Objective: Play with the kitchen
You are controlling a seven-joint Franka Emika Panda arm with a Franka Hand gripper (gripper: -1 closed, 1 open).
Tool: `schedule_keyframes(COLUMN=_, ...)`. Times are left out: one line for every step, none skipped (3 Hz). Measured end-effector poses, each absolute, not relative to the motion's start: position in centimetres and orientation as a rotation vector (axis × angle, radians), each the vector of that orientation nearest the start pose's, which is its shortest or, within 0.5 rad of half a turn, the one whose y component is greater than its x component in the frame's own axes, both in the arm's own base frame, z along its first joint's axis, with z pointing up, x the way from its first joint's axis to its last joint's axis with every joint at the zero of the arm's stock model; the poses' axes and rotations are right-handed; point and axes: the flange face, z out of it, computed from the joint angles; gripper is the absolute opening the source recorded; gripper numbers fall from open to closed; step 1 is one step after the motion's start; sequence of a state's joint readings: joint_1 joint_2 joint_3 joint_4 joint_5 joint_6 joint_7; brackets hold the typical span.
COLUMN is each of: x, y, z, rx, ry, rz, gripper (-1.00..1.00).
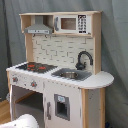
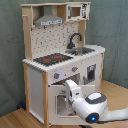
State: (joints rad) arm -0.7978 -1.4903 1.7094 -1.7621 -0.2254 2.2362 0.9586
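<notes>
The kitchen (image 1: 60,65) is a tall white and light-wood toy with a grey hood (image 1: 38,30), a red-ringed black hob (image 1: 36,66), a sink (image 1: 70,75) and a black faucet (image 1: 83,59). In the second exterior view the kitchen (image 2: 60,50) stands behind my white arm (image 2: 91,103). My gripper (image 2: 67,86) is at the upper edge of the windowed oven door (image 2: 61,102) under the hob, and the door seems to stand ajar. In the first exterior view only a white part of the arm (image 1: 22,121) shows at the bottom left, in front of the oven cavity (image 1: 26,102).
A grey curtain (image 2: 115,40) hangs behind the kitchen. The kitchen stands on a wooden floor (image 2: 117,92). A second windowed door (image 1: 61,106) sits below the sink. A toy microwave (image 1: 75,23) fills the right part of the upper shelf.
</notes>
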Motion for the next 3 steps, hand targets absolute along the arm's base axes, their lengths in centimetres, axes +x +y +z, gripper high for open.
schedule_keyframes(x=23.1, y=62.3, z=31.5, rx=1.632, ry=0.510, rz=1.561, gripper=1.00)
schedule_keyframes(x=22.6, y=62.5, z=33.7, rx=1.582, ry=0.574, rz=1.514, gripper=1.00)
schedule_keyframes(x=22.1, y=62.6, z=35.0, rx=1.550, ry=0.630, rz=1.455, gripper=1.00)
